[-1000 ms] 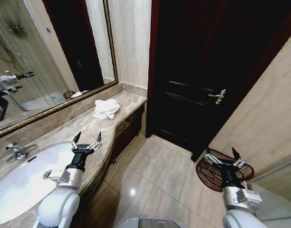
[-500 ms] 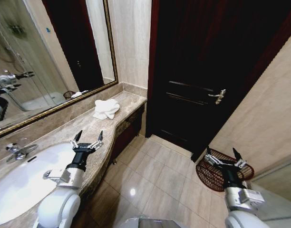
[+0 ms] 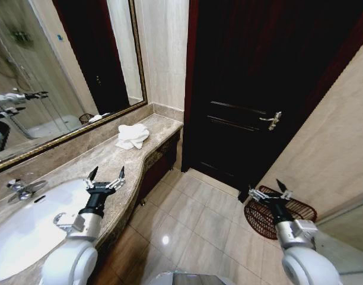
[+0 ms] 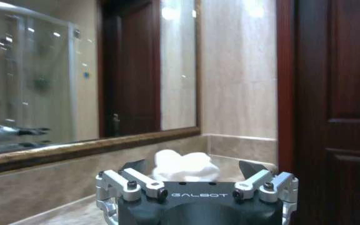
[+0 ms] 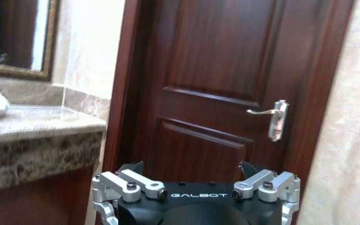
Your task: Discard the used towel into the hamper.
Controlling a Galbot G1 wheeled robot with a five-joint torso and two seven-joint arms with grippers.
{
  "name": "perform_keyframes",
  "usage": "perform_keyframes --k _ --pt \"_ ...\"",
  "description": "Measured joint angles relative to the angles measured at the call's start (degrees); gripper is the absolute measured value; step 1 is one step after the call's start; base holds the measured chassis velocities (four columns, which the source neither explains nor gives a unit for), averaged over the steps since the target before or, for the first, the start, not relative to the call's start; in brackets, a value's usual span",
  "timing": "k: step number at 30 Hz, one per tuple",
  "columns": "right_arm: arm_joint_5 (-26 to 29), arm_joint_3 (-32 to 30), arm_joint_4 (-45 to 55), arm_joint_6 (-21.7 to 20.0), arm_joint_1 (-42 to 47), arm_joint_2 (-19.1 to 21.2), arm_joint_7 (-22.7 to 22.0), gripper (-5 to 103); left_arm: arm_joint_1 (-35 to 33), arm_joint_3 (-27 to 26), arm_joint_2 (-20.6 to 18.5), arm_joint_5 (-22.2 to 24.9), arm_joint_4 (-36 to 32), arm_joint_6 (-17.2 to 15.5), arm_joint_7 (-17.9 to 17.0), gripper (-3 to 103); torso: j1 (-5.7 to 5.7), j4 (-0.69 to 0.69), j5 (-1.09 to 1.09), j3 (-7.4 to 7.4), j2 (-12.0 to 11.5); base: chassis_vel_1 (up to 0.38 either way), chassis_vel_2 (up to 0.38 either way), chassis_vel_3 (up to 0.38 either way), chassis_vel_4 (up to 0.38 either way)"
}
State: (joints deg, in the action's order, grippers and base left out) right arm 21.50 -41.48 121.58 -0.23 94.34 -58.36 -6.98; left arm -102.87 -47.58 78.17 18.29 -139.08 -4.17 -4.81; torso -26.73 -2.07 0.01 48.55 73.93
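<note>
My left gripper (image 3: 102, 177) hangs spread wide over the counter (image 3: 119, 163), well short of the crumpled white towel (image 3: 132, 135) near its far end, which looks soft and light enough to pinch by a raised fold, while my right gripper (image 3: 268, 195) waits unclenched beside the hamper (image 3: 288, 212).

Left gripper (image 3: 105, 176) raised at the robot's lower left, fingers (image 3: 91, 174) spread wide, nothing held. Right gripper (image 3: 268, 192) low at the right, forearm angled up and inward, fingers (image 3: 280, 185) likewise apart and empty.
</note>
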Motion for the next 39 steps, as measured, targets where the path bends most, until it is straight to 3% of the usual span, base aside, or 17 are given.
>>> perform_keyframes --k 4,6,10,13,20,23,27,31,35,39 --pt "2.89 0.32 -4.92 3.97 -3.81 4.02 2.24 100 -2.48 -1.30 -0.23 2.46 -0.46 1.61 -0.53 100 0.00 -0.05 0.02 0.00 0.00 0.000 0.000 0.000 0.000" --pt "4.84 0.15 -7.28 6.21 -6.34 5.26 2.23 100 -3.66 -2.04 -1.37 4.10 -0.48 2.10 -1.28 100 0.00 -0.01 -0.01 0.00 0.00 0.000 0.000 0.000 0.000" --pt "6.52 0.13 -7.35 5.16 -7.61 5.19 2.27 100 -5.52 -2.27 -0.69 3.96 -0.49 3.27 -1.46 100 0.00 -0.03 -0.03 0.00 0.00 0.000 0.000 0.000 0.000" --pt "6.66 -0.26 -6.86 4.51 -7.51 4.08 2.34 100 -5.11 -1.83 -0.56 3.99 -0.46 3.26 -1.47 100 0.00 -0.04 -0.03 0.00 0.00 0.000 0.000 0.000 0.000" --pt "2.77 -0.28 -4.72 0.60 -6.74 -3.08 2.11 100 -0.28 0.88 -1.34 2.78 2.02 2.03 -1.53 100 0.00 -0.01 -0.01 0.00 0.00 0.000 0.000 0.000 0.000" --pt "-3.16 -0.30 -3.21 -3.29 -6.73 -8.83 1.20 100 5.16 2.12 -2.52 3.43 4.07 -0.45 -0.95 100 0.00 -0.01 -0.01 0.00 0.00 0.000 0.000 0.000 0.000" --pt "-8.64 0.47 -2.96 -6.09 -6.75 -12.53 -1.57 100 10.56 3.08 -3.37 5.17 7.33 -1.61 0.90 100 0.00 -0.01 0.00 0.00 0.00 0.000 0.000 0.000 0.000" --pt "-10.33 -0.40 -1.46 -8.73 -4.36 -12.46 -5.13 100 14.39 2.85 -4.97 5.71 10.81 -0.45 4.91 100 0.00 -0.02 -0.04 0.00 0.00 0.000 0.000 0.000 0.000" --pt "-9.76 -2.47 -0.55 -9.07 -1.52 -10.97 -7.07 100 15.06 2.38 -5.23 7.90 12.66 -0.48 5.23 100 0.00 0.00 -0.04 0.00 0.00 0.000 0.000 0.000 0.000" --pt "-11.51 -3.20 0.13 -6.47 -0.22 -11.42 -8.65 100 13.50 2.22 -5.04 8.52 14.67 3.37 5.57 100 0.00 -0.03 0.01 0.00 0.00 0.000 0.000 0.000 0.000"
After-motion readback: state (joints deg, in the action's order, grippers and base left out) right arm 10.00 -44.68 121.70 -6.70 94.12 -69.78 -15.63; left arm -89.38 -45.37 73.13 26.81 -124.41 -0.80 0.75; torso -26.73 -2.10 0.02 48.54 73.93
